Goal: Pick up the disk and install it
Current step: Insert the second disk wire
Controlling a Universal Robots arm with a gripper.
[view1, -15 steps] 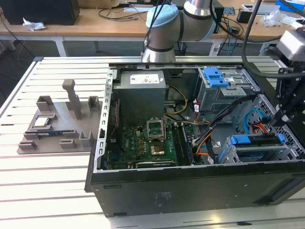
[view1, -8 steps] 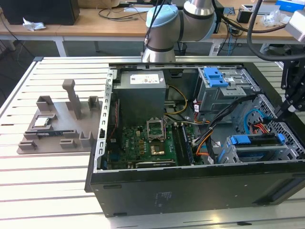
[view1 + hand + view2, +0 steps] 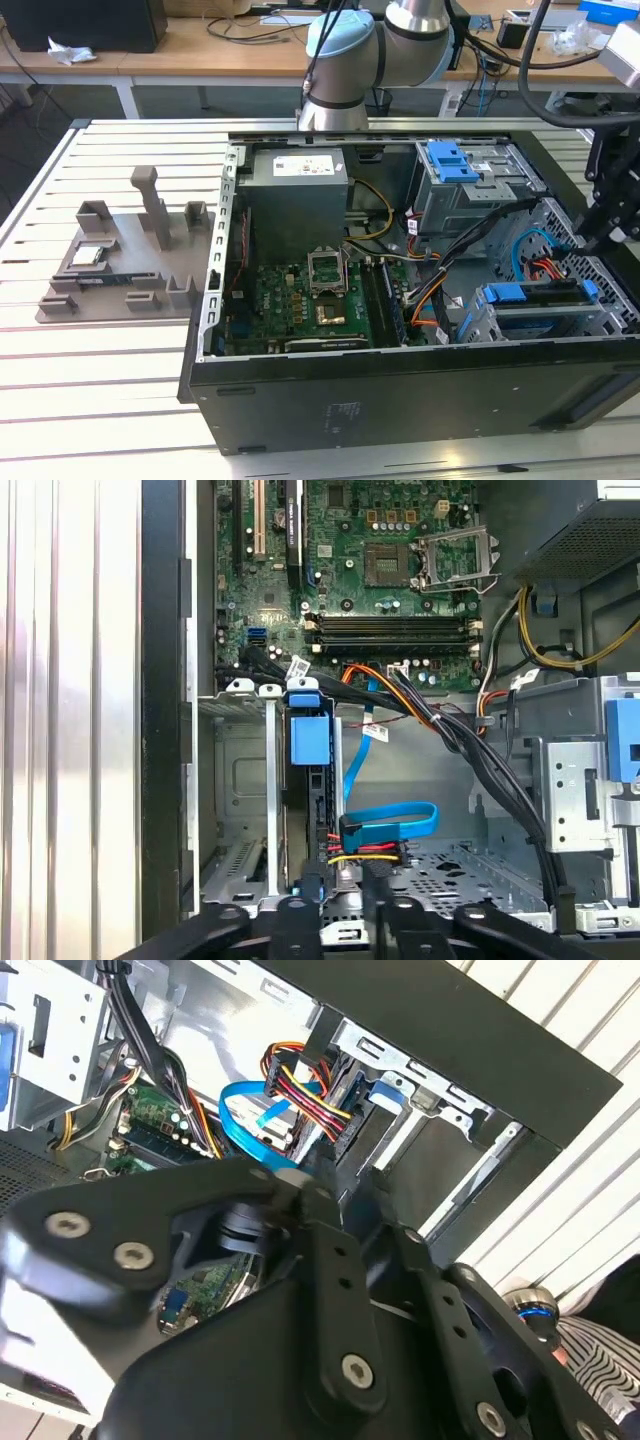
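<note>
Gripper (image 3: 608, 222) hangs over the computer case (image 3: 400, 392), at the exterior view's right end above the drive cage (image 3: 470, 322). Whether it is open or closed we cannot tell, and we see nothing carried in it. What we take for the disk (image 3: 540, 303) sits in the cage at the near right, its blue frame along the top edge. The first wrist view gives it edge-on as a blue tab (image 3: 305, 738) between the cage rails, with the gripper (image 3: 345, 920) just beside its end. Risks, as we judge them: the blue ribbon cable (image 3: 400, 825) and the red-and-yellow power plug (image 3: 365, 852) lie close by, so a careless descent could snag or pinch them, and a skewed push could jam the frame in its rails. The exterior view alone shows the grey fixture tray (image 3: 130, 262) well apart at the left, while the second wrist view adds the far cage wall (image 3: 440, 1100).
</note>
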